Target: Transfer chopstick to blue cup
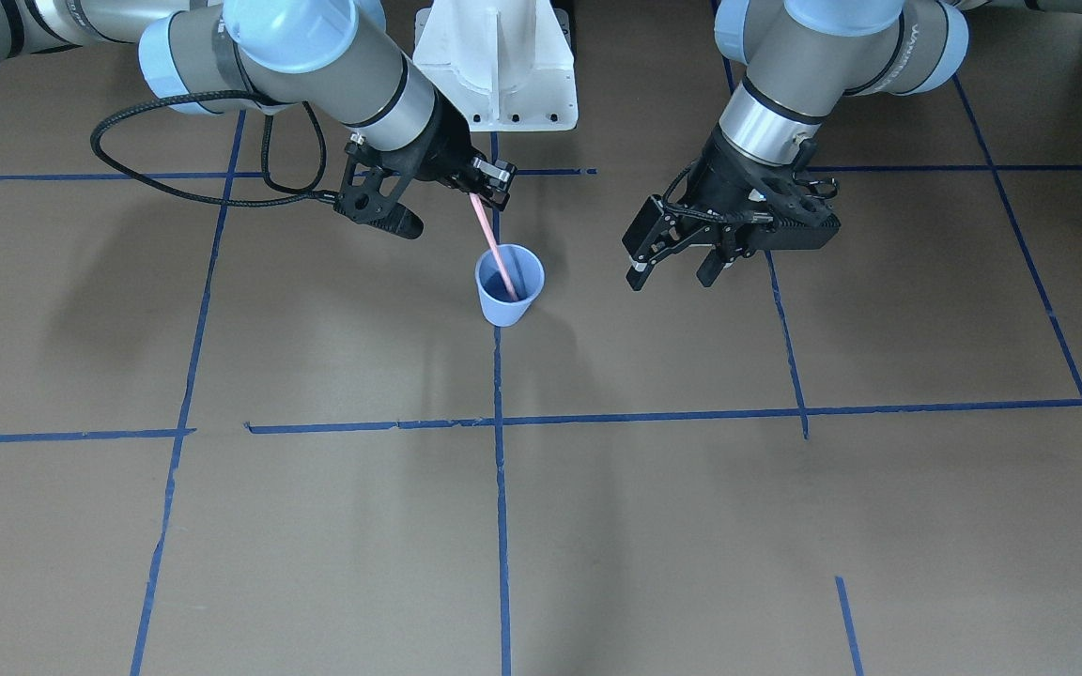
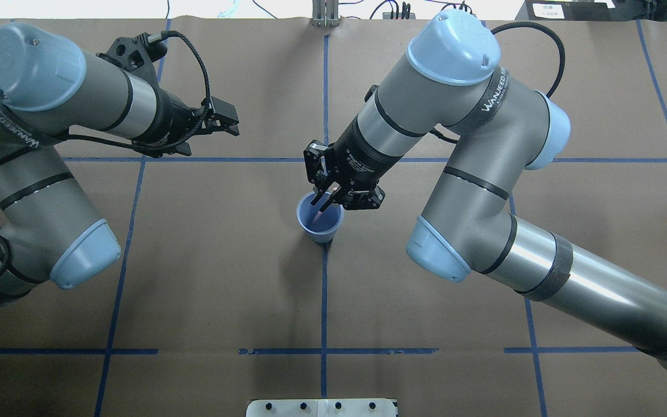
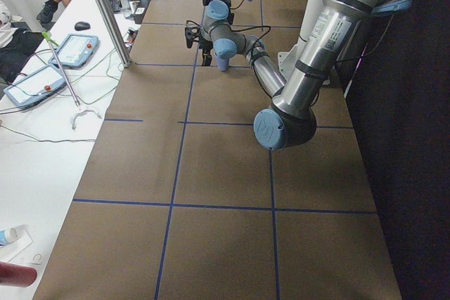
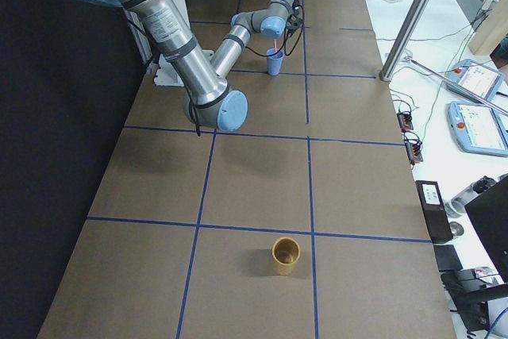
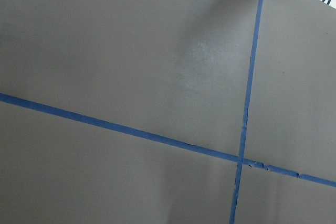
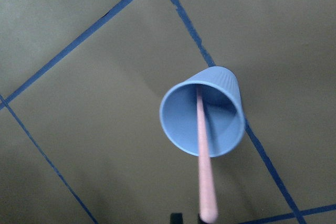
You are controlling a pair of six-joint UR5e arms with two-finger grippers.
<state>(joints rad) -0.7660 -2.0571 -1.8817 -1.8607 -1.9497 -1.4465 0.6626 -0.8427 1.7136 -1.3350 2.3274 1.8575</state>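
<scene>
The blue cup (image 1: 510, 299) stands upright on the brown table near its middle, on a blue tape line. The pale pink chopstick (image 1: 494, 242) leans with its lower end inside the cup. My right gripper (image 1: 492, 184) is shut on its upper end, just above and behind the cup. In the right wrist view the chopstick (image 6: 203, 150) runs from the lower edge down into the cup (image 6: 178, 129). In the overhead view the right gripper (image 2: 329, 196) hangs over the cup's rim (image 2: 305, 223). My left gripper (image 1: 671, 276) is open and empty, hovering to the cup's side.
A tan cup (image 4: 286, 254) stands far off towards the table's end on my right. The white robot base (image 1: 499, 66) is behind the blue cup. Blue tape lines (image 5: 244, 129) cross the brown surface. Pendants and cables lie on the white side table (image 4: 476, 125).
</scene>
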